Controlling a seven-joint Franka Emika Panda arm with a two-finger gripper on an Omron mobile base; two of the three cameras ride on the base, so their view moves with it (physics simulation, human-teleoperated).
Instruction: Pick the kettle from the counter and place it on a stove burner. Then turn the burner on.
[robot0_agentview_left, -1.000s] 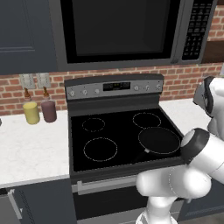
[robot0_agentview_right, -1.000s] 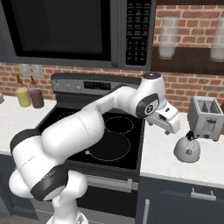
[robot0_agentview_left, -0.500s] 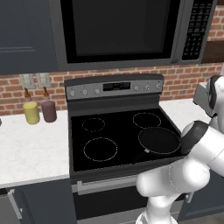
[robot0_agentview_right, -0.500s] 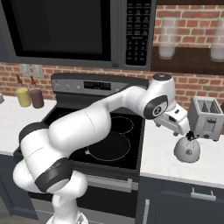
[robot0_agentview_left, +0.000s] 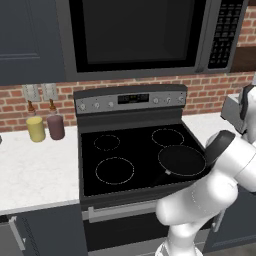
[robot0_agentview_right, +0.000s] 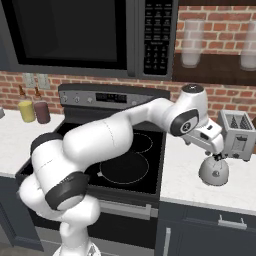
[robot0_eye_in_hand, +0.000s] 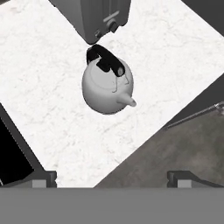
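Open gripper poised above the kettle on the tabletop right of the stove

The kettle (robot0_eye_in_hand: 106, 85) sits upright on the white tabletop (robot0_eye_in_hand: 52, 109), just in front of the grey toaster (robot0_eye_in_hand: 103, 17) and closer to the tabletop's front edge than to the stove (robot0_agentview_right: 135, 170); in the right base view it rests directly under the gripper (robot0_agentview_right: 218, 158). The fingers (robot0_eye_in_hand: 43, 177) are spread wide and hold nothing. The kettle looks like a rigid, smooth metal dome, probably light if empty and slippery on its rounded sides, so the thin dark arched handle (robot0_eye_in_hand: 105, 60) on top seems the surest place to grip, across its narrow width. The short spout (robot0_eye_in_hand: 127, 101) points away from the toaster, toward the front edge, and the handle's arch runs along that same spout line.
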